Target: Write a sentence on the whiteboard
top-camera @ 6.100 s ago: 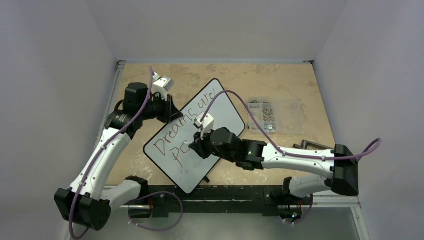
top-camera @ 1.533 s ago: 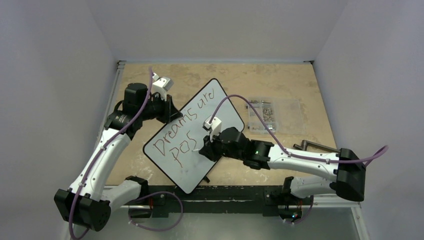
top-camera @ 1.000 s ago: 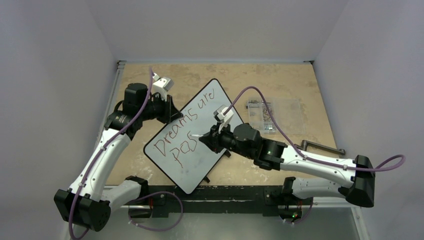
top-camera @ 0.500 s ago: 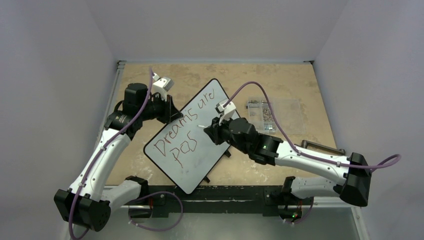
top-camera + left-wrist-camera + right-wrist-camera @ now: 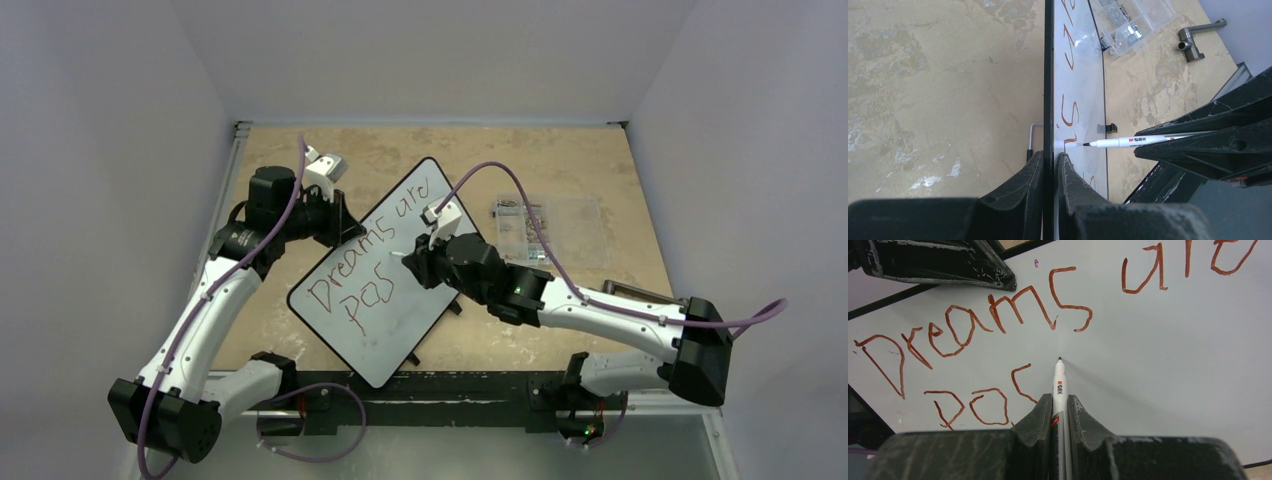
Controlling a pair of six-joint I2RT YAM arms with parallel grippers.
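Note:
The whiteboard (image 5: 400,325) lies slantwise in the middle of the table, with "Dreams are" and below it "Pos" written in red-brown. My left gripper (image 5: 345,222) is shut on the board's black rim (image 5: 1049,75), one finger on each face. My right gripper (image 5: 1059,399) is shut on a white marker (image 5: 1059,385) that points at the board (image 5: 1168,350). The marker's tip sits just right of the "s" of "Pos", at or a hair off the surface. The left wrist view shows the marker (image 5: 1133,142) pointing at the white face.
A clear compartment box (image 5: 550,230) with small metal parts lies right of the board. A grey metal T-shaped piece (image 5: 640,293) rests near the right arm. Pale walls enclose the table on three sides. The board's black feet (image 5: 1108,128) stick out beneath it.
Since the oldest frame an "s" has been added after "Po". In the last second my right gripper shifted the marker up the board. The left arm stayed still.

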